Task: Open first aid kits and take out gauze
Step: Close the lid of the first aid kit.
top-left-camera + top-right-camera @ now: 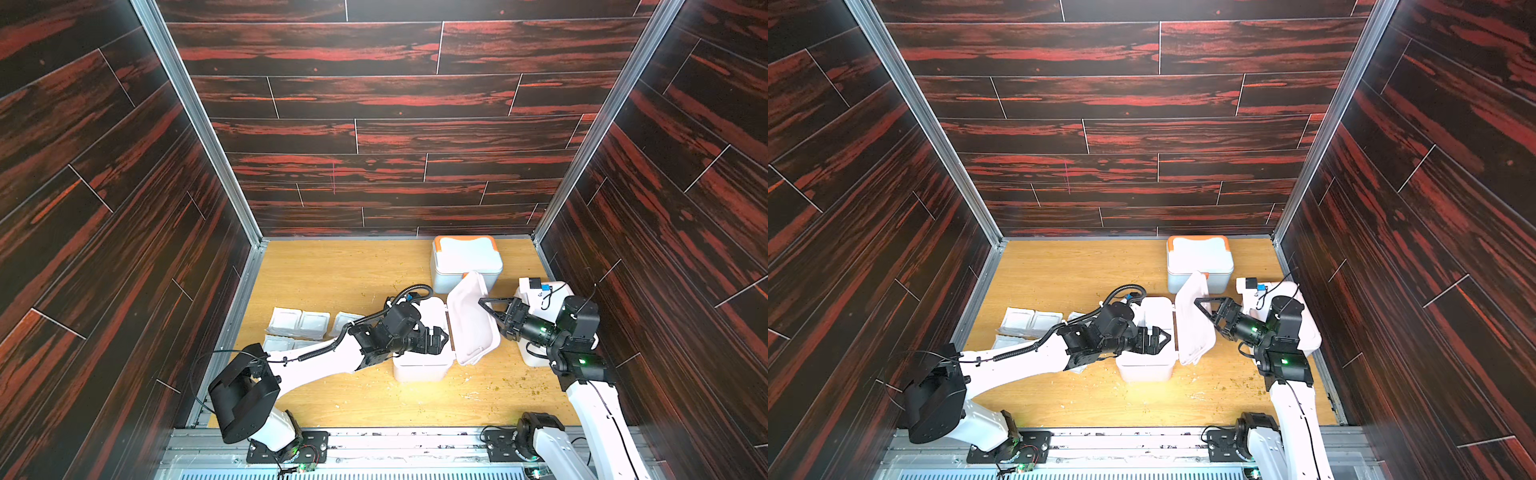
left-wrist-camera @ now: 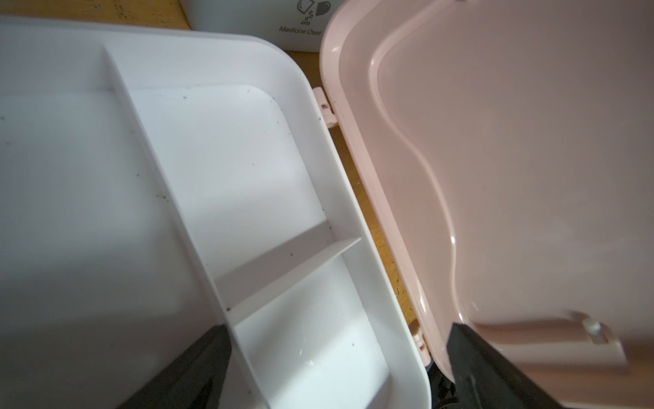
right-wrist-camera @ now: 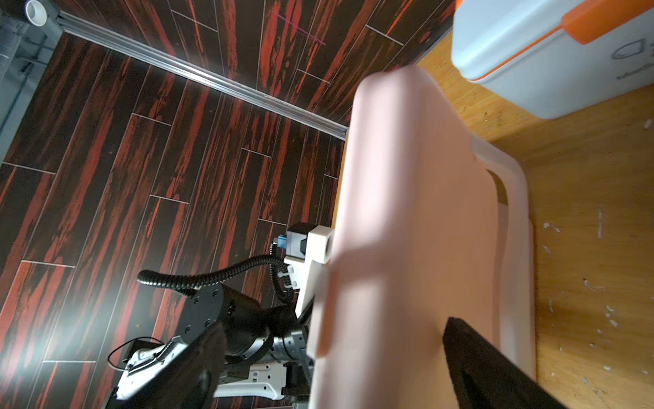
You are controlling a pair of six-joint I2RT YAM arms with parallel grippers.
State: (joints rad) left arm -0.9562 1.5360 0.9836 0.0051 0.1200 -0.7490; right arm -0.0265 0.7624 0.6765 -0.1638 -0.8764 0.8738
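Over the open kit at the middle of the wooden table, the left gripper hovers with its jaws spread wide, grasping nothing. The left wrist view shows the kit's white divided tray beneath them. Hinged on that kit's right side, its pink lid stands tilted up. The right gripper, likewise released, sits just right of the lid, with one finger against or just short of its outer face; contact is not clear. Left of the open kit, past the left arm, the gauze packets lie flat on the table, side by side. Behind the open kit stands the orange-trimmed kit, shut. A third white kit sits to the open kit's right, under the right arm.
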